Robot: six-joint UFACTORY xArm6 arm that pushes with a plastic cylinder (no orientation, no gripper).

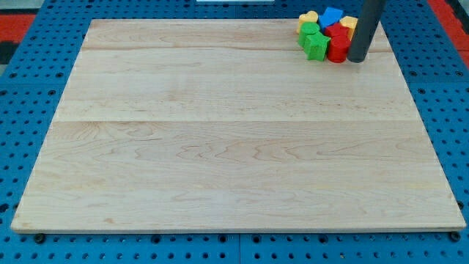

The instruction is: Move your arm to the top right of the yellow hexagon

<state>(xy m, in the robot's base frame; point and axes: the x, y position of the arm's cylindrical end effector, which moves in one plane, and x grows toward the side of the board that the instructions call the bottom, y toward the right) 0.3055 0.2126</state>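
Note:
A tight cluster of blocks sits at the board's top right corner. The yellow hexagon is at the cluster's right side, partly hidden behind my rod. My tip rests on the board just below and to the right of the hexagon, touching the right side of a red block. A blue block lies at the cluster's top, a yellow heart-like block at its top left, and two green blocks on its left.
The wooden board lies on a blue pegboard table. The cluster sits close to the board's top edge and near its right edge.

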